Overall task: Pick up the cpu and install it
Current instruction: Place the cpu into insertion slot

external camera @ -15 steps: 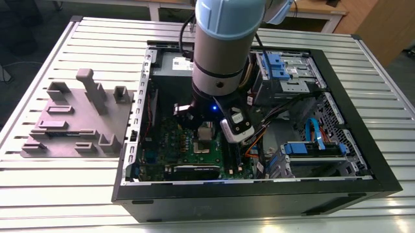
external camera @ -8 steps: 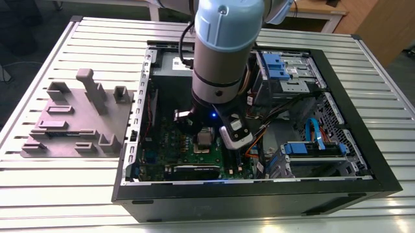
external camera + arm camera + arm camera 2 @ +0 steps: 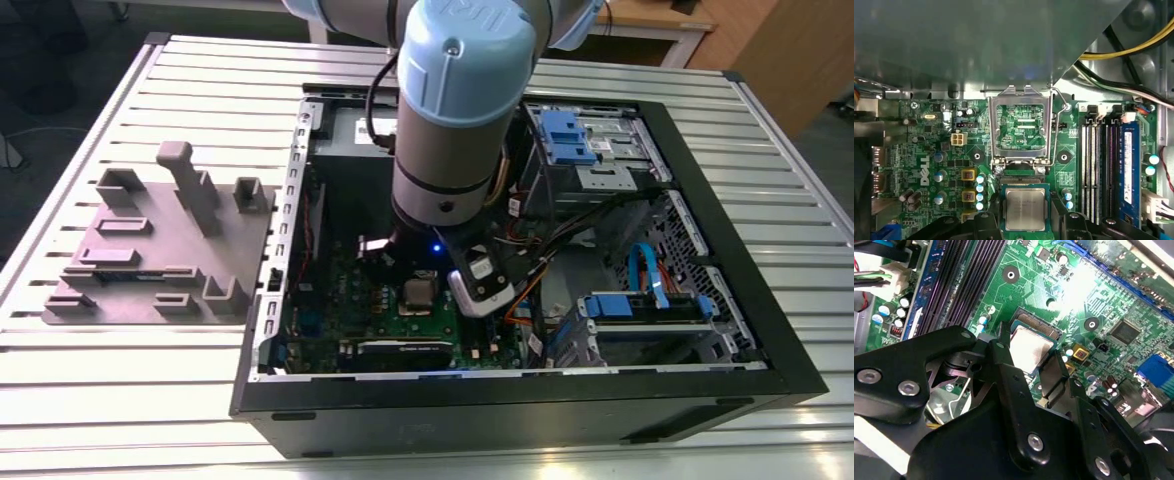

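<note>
First wrist view: cpu (image 3: 1025, 209) sits square between the claw (image 3: 1025, 220) tips, which are clamped on two opposite edges. It hangs just over the socket (image 3: 1021, 180), near the middle of the board (image 3: 929, 150). Retention frame (image 3: 1019, 125) stands flipped open toward the board's edge. A strip of gold contacts shows past one cpu edge, so I judge the chip not fully seated.

Step in hand, judged: placing. Done well, it wants the cpu level, edges parallel to the socket walls, notches matched and no side force; the contacts look fragile. Lever wire (image 3: 1055, 130) must be clear.

Cpu look: small flat square, pale silvery lid with rounded corners, faint print, thin green rim. Second wrist view agrees: a finger (image 3: 1004, 370) lies flush on each side.
</note>
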{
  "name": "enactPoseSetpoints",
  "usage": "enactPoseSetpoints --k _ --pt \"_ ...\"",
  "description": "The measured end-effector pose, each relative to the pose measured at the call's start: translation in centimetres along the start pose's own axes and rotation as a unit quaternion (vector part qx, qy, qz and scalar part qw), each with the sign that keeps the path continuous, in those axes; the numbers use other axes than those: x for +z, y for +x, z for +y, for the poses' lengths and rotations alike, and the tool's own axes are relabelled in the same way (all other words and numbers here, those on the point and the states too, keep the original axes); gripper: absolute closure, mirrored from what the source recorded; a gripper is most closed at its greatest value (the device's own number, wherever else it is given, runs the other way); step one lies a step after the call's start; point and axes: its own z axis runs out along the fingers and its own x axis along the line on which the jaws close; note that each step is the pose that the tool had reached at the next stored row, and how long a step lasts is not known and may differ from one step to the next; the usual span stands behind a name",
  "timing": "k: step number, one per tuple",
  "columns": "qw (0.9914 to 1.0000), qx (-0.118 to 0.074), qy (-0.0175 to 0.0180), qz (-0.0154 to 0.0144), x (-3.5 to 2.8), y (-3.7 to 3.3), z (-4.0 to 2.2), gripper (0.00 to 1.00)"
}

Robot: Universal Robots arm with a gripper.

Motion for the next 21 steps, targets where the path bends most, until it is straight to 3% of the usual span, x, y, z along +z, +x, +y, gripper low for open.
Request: enactPoseSetpoints --k 21 --pt "0.99993 -0.012 0.0002 0.0003 0.47 0.07 -0.12 0.53"
